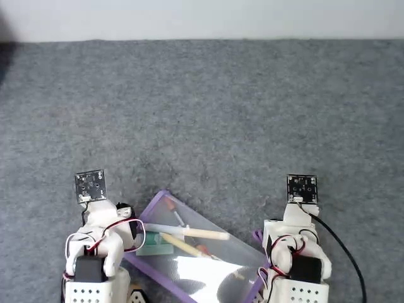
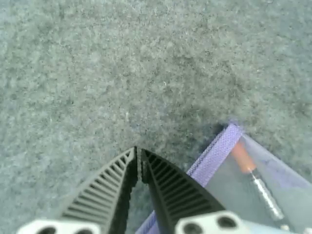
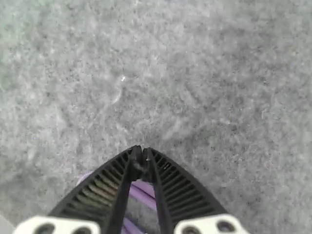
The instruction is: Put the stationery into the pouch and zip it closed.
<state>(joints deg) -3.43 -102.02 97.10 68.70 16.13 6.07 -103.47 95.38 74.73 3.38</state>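
Both arms folded, pouch between them.
Left gripper (image 2: 138,155) closed on nothing, tips just off the pouch's (image 1: 151,207) purple corner. The pens (image 1: 189,233) lie inside it, so loading looks done. Right gripper (image 3: 142,155) is likewise closed and empty, with a purple loop (image 3: 141,191) beneath it, probably the zip end; zip state unclear.

A robotics lab bench: grey felt tabletop (image 1: 221,95), plain white wall (image 1: 202,19), 2 mounted arms (image 1: 101,243).

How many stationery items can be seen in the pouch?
4, all inside the pouch: orange-tipped pen at the far corner, pale stick mid-pouch, yellow pencil beside it, green eraser by the left arm. Glare may hide more.
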